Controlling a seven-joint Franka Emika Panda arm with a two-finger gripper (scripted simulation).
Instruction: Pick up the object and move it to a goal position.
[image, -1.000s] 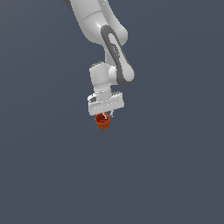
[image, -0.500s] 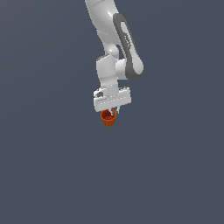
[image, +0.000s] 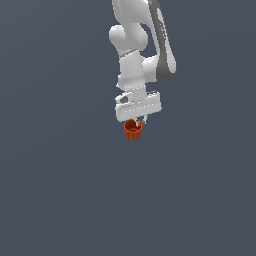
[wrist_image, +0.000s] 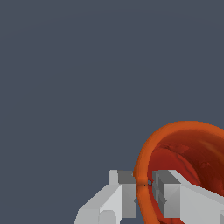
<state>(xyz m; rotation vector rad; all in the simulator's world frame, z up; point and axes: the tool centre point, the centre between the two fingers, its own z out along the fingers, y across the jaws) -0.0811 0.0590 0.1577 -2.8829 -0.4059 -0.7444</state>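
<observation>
The object is a small orange-red cup (image: 133, 130) with ribbed tapered sides. It hangs just under my white gripper (image: 134, 121) in the exterior view, near the middle of the picture. In the wrist view the cup (wrist_image: 192, 148) shows its darker red inside, and my gripper (wrist_image: 145, 186) is shut on its rim, one finger outside the wall and one finger (wrist_image: 168, 192) inside. The cup is narrower than the gripper body. The fingertips are visible at the cup's rim in the exterior view.
A plain dark grey-blue background fills both views. The white arm (image: 142, 45) comes down from the top of the exterior view. No goal marker or other object shows.
The arm has moved toward the exterior view's right and slightly up with the cup held in the gripper. The grip on the cup looks unchanged.
</observation>
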